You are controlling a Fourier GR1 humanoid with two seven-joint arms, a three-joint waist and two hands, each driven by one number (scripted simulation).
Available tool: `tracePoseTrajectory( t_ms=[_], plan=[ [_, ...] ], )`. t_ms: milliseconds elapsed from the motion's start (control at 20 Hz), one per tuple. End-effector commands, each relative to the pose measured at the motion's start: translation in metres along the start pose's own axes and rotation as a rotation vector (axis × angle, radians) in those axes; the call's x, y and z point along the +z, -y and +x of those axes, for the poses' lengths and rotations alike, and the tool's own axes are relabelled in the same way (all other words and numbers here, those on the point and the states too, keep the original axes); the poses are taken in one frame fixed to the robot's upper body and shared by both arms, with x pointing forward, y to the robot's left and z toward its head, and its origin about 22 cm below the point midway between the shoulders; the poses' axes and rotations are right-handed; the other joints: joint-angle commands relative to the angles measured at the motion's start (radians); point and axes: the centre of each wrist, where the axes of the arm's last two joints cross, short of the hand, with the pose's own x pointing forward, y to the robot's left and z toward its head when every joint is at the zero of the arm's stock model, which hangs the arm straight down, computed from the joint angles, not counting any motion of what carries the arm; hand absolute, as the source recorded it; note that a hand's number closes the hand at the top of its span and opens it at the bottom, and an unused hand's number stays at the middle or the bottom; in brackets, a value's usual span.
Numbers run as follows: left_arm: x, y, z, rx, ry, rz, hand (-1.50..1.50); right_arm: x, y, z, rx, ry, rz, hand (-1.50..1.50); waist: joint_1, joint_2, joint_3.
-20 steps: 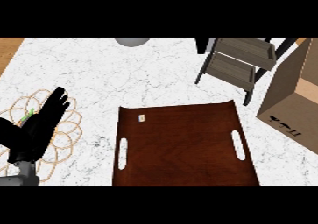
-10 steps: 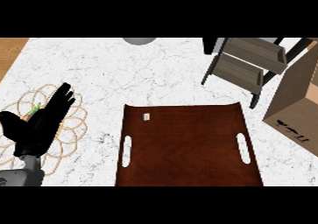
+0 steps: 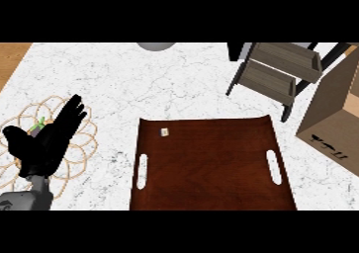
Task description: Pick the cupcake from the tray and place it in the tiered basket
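A dark brown tray (image 3: 211, 188) with two slot handles lies in the middle of the white marble counter. Near its far left corner sits a small pale thing (image 3: 165, 131), too small to make out. At the back right stands the tiered basket (image 3: 280, 69), with grey wooden shelves on a dark frame. My left hand (image 3: 43, 146) shows at the left, open, its fingers straight and pointing up and to the right. It hovers over a round wire mat, well left of the tray, and holds nothing. My right hand is out of view.
Under the left hand lies the round wire mat (image 3: 83, 148), with a bit of green (image 3: 39, 123) on it. A cardboard box (image 3: 342, 118) stands at the right edge beside the basket. A grey round object (image 3: 156, 46) sits at the back edge.
The view has shifted a little, so the basket and box sit further right. My left hand has edged slightly toward the right and stays open.
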Motion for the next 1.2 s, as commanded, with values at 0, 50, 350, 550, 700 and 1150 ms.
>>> tracePoseTrajectory(
  t_ms=[0, 50, 350, 550, 700, 1150],
  plan=[
    [0.000, 0.002, -0.003, 0.006, 0.013, 0.015, 0.00, -0.010, -0.039, 0.024, 0.004, -0.050, 0.041, 1.50, -0.009, -0.003, 0.000],
    [-0.002, 0.005, -0.001, -0.008, 0.003, -0.002, 0.00, -0.018, -0.028, 0.011, 0.003, -0.052, 0.043, 1.50, -0.010, -0.002, 0.001],
    [-0.002, -0.001, -0.001, 0.004, 0.001, 0.015, 0.00, -0.041, -0.053, -0.001, 0.018, -0.066, 0.054, 1.50, -0.005, 0.000, 0.001],
    [-0.005, 0.008, 0.007, 0.017, -0.014, -0.005, 0.00, -0.047, -0.083, -0.001, 0.054, -0.052, 0.019, 1.50, -0.003, 0.001, 0.001],
    [-0.011, -0.008, 0.004, 0.002, -0.016, 0.008, 0.00, -0.055, -0.083, -0.015, 0.069, -0.058, -0.011, 1.50, -0.007, 0.001, 0.001],
    [0.003, -0.002, 0.003, 0.005, 0.009, -0.016, 0.00, -0.073, -0.116, -0.007, -0.056, -0.043, -0.155, 1.50, -0.001, 0.001, 0.001]
  ],
)
